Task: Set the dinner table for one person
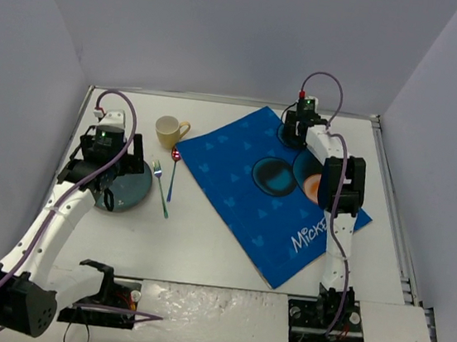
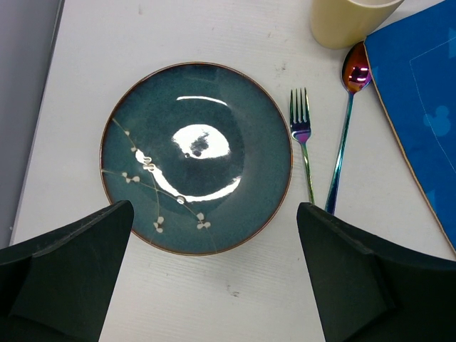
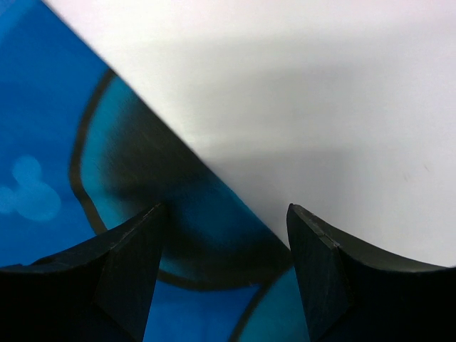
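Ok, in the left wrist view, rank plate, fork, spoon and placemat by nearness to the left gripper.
1. Plate, directly under the left gripper.
2. Fork, just right of it.
3. Spoon, right of the fork.
4. Placemat, far right.

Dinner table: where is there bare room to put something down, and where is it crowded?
Free: the dinner table between fork, placemat and the near edge; also the far strip behind the cup. Crowded: the left side, where plate, fork, spoon and cup lie close together.
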